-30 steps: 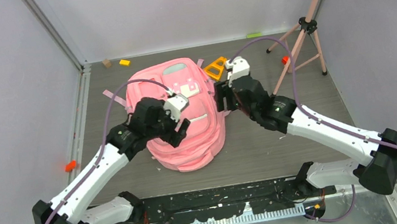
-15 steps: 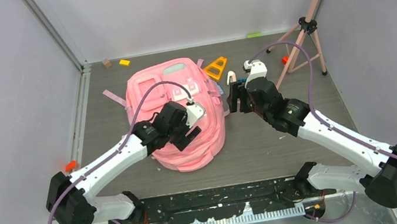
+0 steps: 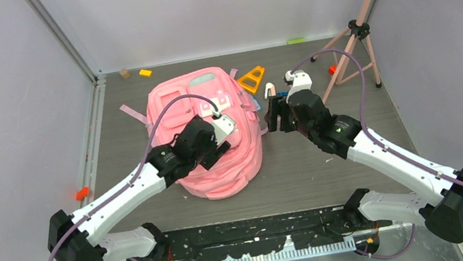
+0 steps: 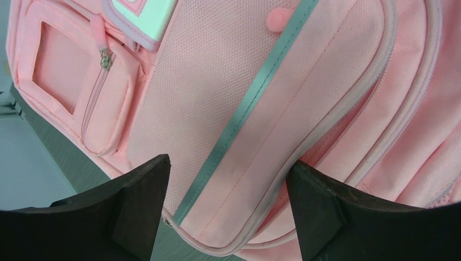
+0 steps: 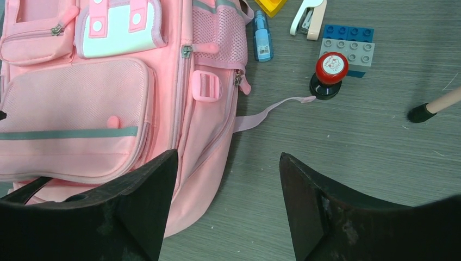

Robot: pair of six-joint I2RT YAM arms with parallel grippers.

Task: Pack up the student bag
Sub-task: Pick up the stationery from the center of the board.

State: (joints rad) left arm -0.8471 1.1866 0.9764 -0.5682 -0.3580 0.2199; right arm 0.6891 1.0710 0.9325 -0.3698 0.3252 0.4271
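At the student bag (image 3: 225,173), left pincer (image 4: 227,168) and right pincer (image 5: 228,157) both gape wide, empty.

R wrist cam: yellow piece (image 5: 271,4) cut by top edge, student bag (image 5: 81,103) cropped at left

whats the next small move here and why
Probably ease the left gripper onto the edge of the bag's front pocket and close it. The bag looks zipped shut, while the glue stick, stapler and stamp sit on the table outside it. Both grippers are open and empty, the left gripper over the bag's front.
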